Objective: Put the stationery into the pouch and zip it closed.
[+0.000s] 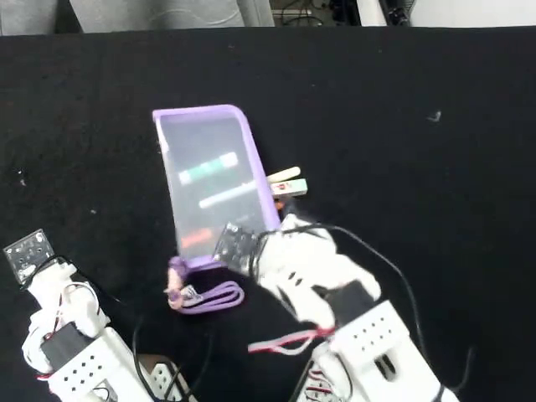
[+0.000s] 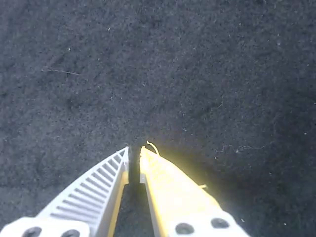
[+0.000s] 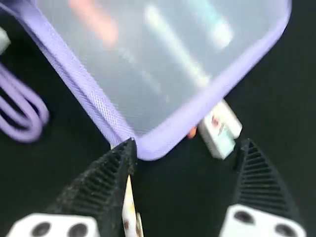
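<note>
Black table [image 1: 419, 126], purple pouch [image 1: 213, 176] lying flat at its middle, right gripper [image 3: 187, 145] at the pouch's near corner.
The right gripper is released, its jaws wide and straddling that corner. The left gripper [image 2: 135, 150] is clenched on nothing, well apart from the pouch. Stationery [image 3: 219, 131] juts out at the pouch's edge between the right jaws. A purple strap [image 1: 209, 295] lies beside the pouch.

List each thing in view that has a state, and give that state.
Pouch, lying flat, items visible through it, not fully closed.
Stationery, several pieces poking out from under the pouch's side.
Strap, lying in loops beside the pouch's end.
Left gripper, jaws shut, empty.
Right gripper, jaws open at the pouch's corner.
</note>
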`<action>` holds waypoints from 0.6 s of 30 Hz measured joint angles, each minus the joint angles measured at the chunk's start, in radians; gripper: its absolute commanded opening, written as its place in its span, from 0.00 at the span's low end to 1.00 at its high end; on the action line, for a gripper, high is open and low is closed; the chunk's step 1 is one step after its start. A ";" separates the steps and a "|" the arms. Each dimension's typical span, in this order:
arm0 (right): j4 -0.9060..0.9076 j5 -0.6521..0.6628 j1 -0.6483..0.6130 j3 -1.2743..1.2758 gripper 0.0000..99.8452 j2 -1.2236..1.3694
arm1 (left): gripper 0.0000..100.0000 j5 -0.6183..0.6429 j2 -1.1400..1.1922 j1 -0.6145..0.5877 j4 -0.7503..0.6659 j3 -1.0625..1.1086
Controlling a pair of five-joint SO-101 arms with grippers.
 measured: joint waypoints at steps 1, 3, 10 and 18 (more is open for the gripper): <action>0.012 -0.034 -0.043 0.000 0.32 -0.035 | 0.05 0.000 0.000 0.000 0.000 0.000; 0.041 -0.097 -0.143 0.000 0.32 -0.101 | 0.05 0.000 0.000 0.000 0.000 0.000; 0.068 -0.163 -0.405 0.000 0.32 -0.158 | 0.05 0.000 0.000 -0.006 0.000 0.000; -0.040 -0.218 -0.423 0.000 0.32 0.014 | 0.05 0.000 0.000 -0.006 0.000 0.000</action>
